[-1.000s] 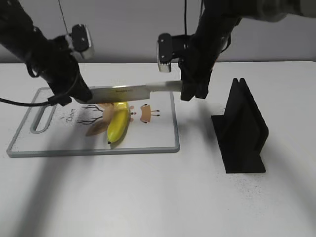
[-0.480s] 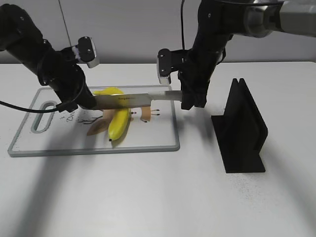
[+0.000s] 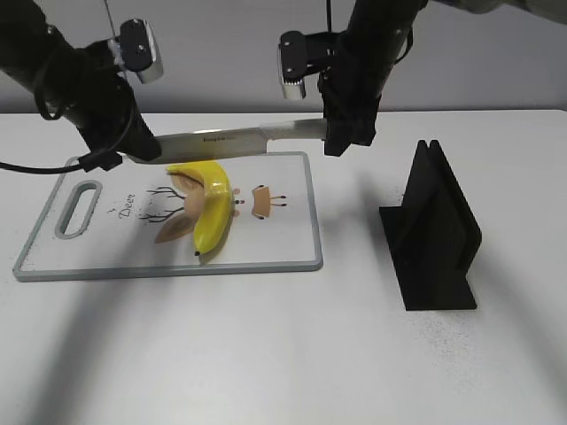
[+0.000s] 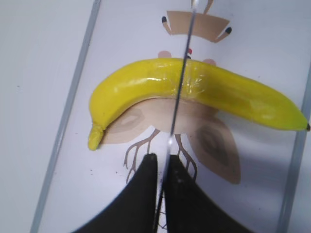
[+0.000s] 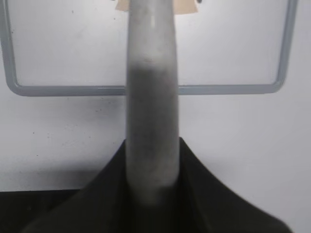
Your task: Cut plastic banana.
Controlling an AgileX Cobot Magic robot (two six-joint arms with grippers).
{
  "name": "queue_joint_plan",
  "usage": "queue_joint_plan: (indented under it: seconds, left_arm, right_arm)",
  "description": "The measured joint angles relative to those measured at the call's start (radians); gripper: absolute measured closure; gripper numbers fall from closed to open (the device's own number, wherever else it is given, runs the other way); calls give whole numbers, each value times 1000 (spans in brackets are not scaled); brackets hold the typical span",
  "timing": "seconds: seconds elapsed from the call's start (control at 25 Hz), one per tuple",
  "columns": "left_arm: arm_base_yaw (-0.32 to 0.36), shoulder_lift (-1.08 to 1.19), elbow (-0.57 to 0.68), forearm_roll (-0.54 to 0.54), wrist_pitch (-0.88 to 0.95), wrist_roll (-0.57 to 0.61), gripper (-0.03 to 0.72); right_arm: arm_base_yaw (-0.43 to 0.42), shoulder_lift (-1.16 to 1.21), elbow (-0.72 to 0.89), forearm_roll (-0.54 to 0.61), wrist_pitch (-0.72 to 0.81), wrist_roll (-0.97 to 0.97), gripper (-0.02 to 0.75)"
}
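A yellow plastic banana point(image 3: 211, 204) lies on the white cutting board point(image 3: 283, 252) and looks whole. A long knife point(image 3: 221, 142) hangs level above it. My left gripper point(image 3: 133, 155) is shut on the blade's tip end. My right gripper point(image 3: 341, 142) is shut on the grey handle. In the left wrist view the thin blade edge point(image 4: 182, 73) crosses over the banana's middle point(image 4: 141, 87), and the jaws point(image 4: 163, 160) pinch the blade. In the right wrist view the handle point(image 5: 150, 97) runs out from the shut jaws point(image 5: 151, 179) over the board's rim point(image 5: 97, 90).
A black knife stand point(image 3: 434, 235) stands on the white table to the right of the board. The board has a deer print and a handle slot point(image 3: 78, 208) at its left end.
Half a second ago the blade was pressed down across the banana. Both arms have since lifted the knife just above it. The banana stays on the board.
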Motion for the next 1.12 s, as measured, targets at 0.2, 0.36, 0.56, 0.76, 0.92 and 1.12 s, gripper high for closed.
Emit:
queue_joint_plan:
  seconds: [0.2,0.36,0.56,0.76,0.92,1.12]
  left_arm:
    - [0,-80,0,11,19,-4,665]
    - [0,-101,0,14,22,-5,653]
    - [1,-104,0,-17,-8,-15,476]
    - [1,-107,0,-127,-47,-27,63]
    - [1,-138,1,-143,-103,-134,18]
    - [9,-219,1,-9,-142,-456,15]
  right_arm:
    - [0,-46,-19,2,16,-3,574]
    - [2,-56,-21,3,18,-3,574]
    - [2,-56,-21,17,25,13,575]
    - [2,-56,-21,19,23,33,577]
    - [2,-56,-21,19,23,41,577]
    - [2,-83,-21,19,23,111,577]
